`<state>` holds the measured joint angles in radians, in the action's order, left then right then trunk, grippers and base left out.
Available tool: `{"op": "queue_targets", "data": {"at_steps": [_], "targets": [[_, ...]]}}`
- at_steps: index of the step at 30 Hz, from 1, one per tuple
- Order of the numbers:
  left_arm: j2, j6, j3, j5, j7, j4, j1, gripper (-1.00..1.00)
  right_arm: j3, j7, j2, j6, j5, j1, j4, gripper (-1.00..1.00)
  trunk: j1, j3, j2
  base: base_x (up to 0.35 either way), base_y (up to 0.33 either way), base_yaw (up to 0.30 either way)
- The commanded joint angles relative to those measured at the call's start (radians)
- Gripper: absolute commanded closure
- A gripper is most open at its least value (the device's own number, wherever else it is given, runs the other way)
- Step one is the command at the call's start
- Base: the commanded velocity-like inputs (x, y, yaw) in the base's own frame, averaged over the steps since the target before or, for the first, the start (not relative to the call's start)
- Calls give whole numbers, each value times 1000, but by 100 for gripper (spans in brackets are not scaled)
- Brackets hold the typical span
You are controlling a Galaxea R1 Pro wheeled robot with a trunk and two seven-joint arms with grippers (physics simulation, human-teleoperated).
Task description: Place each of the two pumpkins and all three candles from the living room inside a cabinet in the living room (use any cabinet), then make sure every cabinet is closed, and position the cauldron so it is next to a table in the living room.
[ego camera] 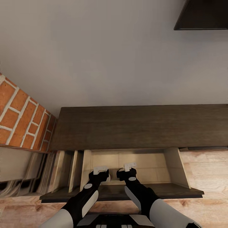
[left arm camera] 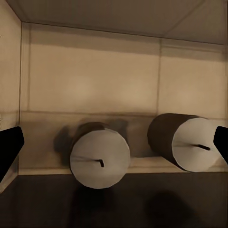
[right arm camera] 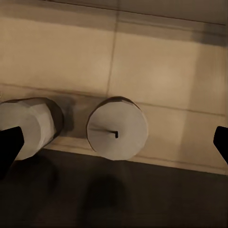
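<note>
A red brick wall [ego camera: 22, 117] meets pale wood flooring [ego camera: 205, 171].

The cabinet [ego camera: 139, 126] is standing against the wall with one drawer open — its dark front panel is standing upright at six o'clock. Two candles are resting on the pale interior floor [left arm camera: 95, 95] — one [left arm camera: 100, 157] beside the other [left arm camera: 190, 141], wicks facing the wrist cameras, apart, not touching.
</note>
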<state>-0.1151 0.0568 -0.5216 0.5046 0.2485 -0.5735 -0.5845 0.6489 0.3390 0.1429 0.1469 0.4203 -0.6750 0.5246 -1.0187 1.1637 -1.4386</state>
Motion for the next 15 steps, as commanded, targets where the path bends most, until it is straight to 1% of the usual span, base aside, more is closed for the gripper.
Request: {"op": "queue_targets", "data": {"at_steps": [1, 15], "targets": [[0, 0, 0, 0, 0, 0, 0, -100, 0, 0, 0, 0, 0, 0, 0, -100, 4, -3, 7, 0, 0, 0], [0, 0, 0, 0, 0, 0, 0, -100, 0, 0, 0, 0, -1, 0, 0, -100, 58, -47, 105, 0, 0, 0]]}}
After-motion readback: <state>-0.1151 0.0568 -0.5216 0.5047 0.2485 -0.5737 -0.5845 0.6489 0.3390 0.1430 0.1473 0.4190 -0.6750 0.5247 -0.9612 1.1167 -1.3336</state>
